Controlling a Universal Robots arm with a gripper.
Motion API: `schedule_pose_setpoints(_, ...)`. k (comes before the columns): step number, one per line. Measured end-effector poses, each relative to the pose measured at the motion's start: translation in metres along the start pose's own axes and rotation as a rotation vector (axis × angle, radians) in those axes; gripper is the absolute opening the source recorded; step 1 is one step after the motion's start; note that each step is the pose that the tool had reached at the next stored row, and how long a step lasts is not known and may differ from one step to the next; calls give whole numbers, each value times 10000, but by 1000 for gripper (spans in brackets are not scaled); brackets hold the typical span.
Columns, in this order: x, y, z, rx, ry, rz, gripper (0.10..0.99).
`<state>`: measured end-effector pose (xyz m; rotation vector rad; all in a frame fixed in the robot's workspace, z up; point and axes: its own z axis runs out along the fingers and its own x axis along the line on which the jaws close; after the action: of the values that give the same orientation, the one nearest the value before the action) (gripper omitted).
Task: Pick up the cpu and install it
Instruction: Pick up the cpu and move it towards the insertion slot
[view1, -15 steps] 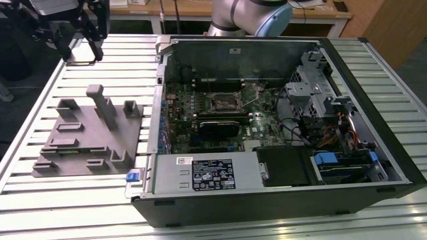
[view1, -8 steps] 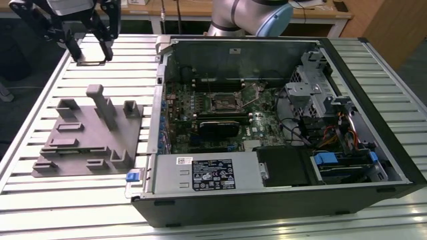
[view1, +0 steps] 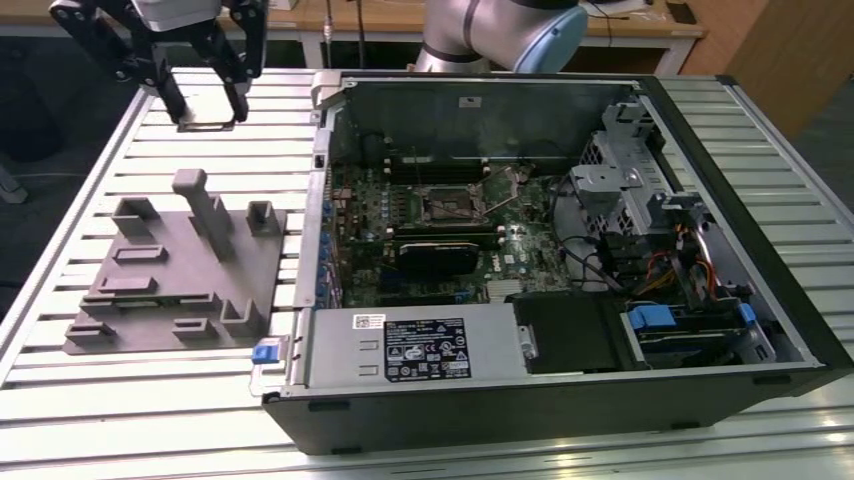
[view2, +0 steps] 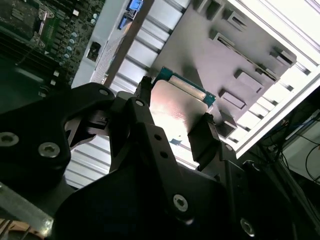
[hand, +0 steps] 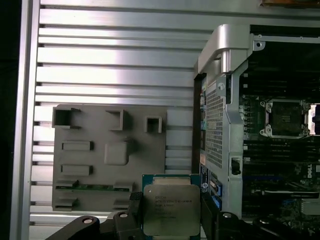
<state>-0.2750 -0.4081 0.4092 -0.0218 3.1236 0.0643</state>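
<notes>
Black 2-fingered claw (view1: 204, 108) pinches the small square silver-topped cpu (hand: 168, 209) by 2 opposite edges, over the slatted metal tabletop's (view1: 134, 400) far corner on the exterior view's left. Such a thin edge grip could let the chip tilt and seat skewed in the empty motherboard socket (hand: 285, 117). The first wrist view shows chip and socket together; the exterior view shows the claw's place over the tabletop.

gripper (view1: 210, 112): aloft, pointing down | fingers (hand: 136, 210): clamped on cpu (hand: 171, 209) edges
</notes>
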Motion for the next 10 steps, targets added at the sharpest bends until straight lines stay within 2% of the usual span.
schedule_pose_setpoints(10, -255, -4, 4, -1, 0, 0, 545)
